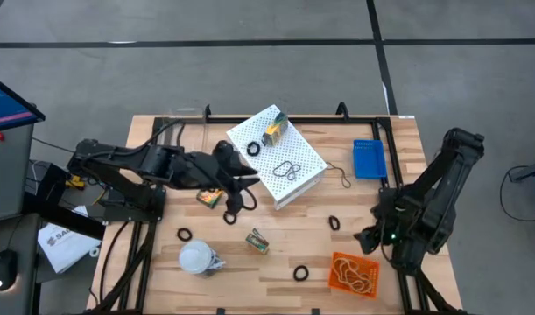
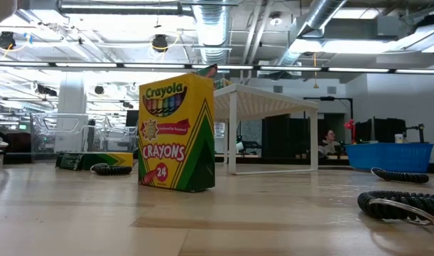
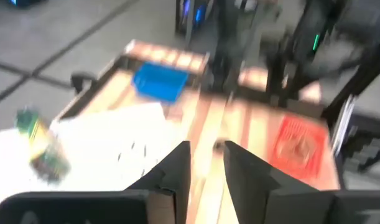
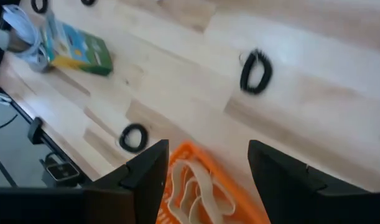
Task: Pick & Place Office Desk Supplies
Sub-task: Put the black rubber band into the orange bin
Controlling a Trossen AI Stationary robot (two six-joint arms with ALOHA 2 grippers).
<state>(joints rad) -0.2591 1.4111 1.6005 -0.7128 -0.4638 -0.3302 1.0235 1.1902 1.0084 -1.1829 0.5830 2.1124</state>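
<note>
One crayon box (image 1: pixel 274 131), a black ring (image 1: pixel 253 150) and thin dark loops (image 1: pixel 287 169) lie on top of the white perforated box (image 1: pixel 293 175). Another crayon box (image 2: pixel 177 131) stands on end on the table, and a third (image 1: pixel 210 197) lies flat under my left arm. My left gripper (image 3: pixel 206 165) hovers high by the white box's left corner, its fingers a narrow gap apart with nothing between them. My right gripper (image 4: pixel 208 168) hangs open over the orange tray (image 4: pixel 202 186), which holds rubber bands. Black rings (image 1: pixel 334 223) (image 1: pixel 301 274) (image 1: pixel 184 234) lie loose on the table.
A blue tray (image 1: pixel 369 158) sits at the far right, with a loose rubber band (image 1: pixel 341 179) beside it. A white bulb-like object (image 1: pixel 197 258) lies near the front left. A metal frame (image 1: pixel 341 112) runs along the table's far edge.
</note>
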